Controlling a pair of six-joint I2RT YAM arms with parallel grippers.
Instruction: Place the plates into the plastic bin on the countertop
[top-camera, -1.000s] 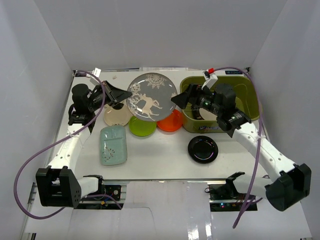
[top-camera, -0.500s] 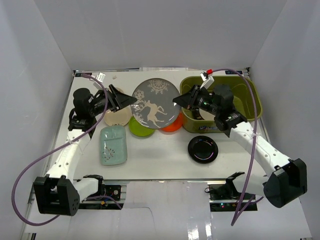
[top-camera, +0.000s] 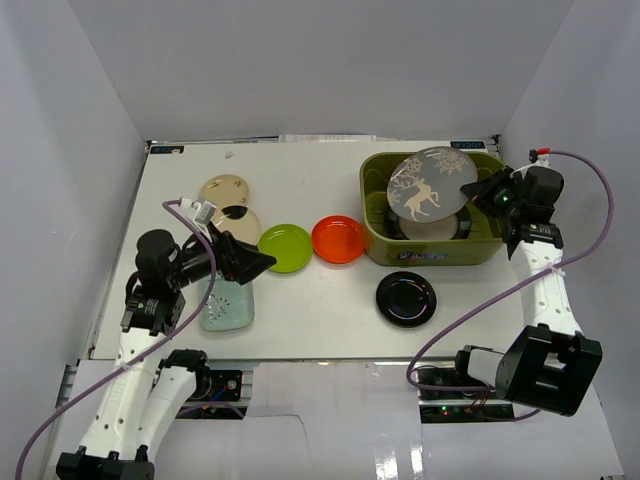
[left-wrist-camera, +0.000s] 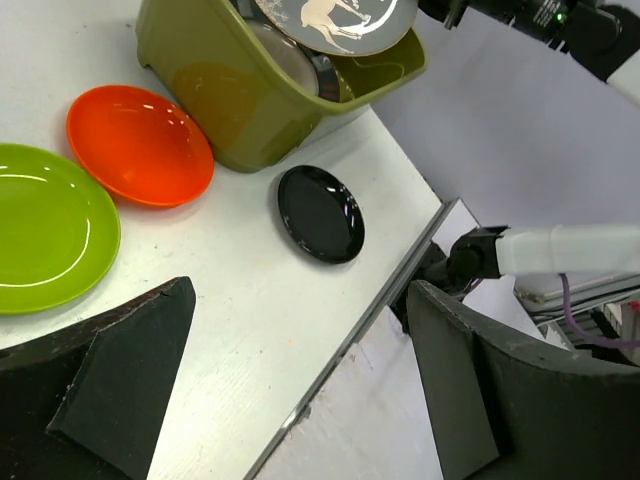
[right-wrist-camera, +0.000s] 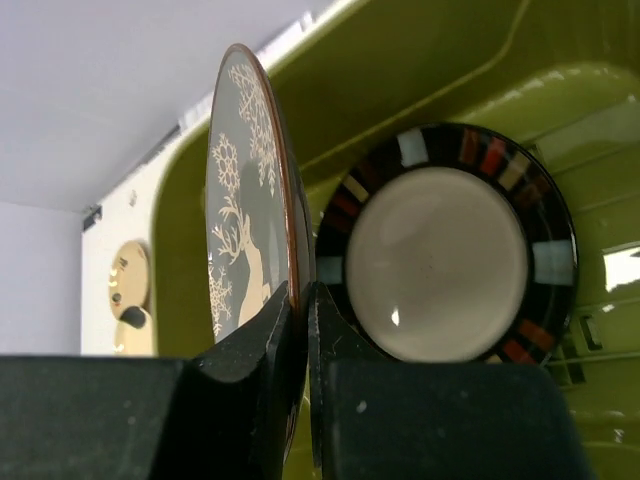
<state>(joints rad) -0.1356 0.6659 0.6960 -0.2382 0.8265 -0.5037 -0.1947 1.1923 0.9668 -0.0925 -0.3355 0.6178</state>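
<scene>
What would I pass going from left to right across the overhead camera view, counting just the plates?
Mint rounded-rectangle plate, lime green round plate, orange-red round plate, grey deer-patterned plate. The beige-gold plates and the glossy black plate overlap those, so omitted.

Three plain pale grey walls (top-camera: 320, 60) box in a flat white rectangular countertop (top-camera: 300, 170) at left, back and right (their corners meet in soft, shadowed seams). The light is even and diffuse. A grey metal strip (left-wrist-camera: 340, 350) edges the near side. Below it, a glossy white surface (top-camera: 330, 445) catches bright reflections.
</scene>
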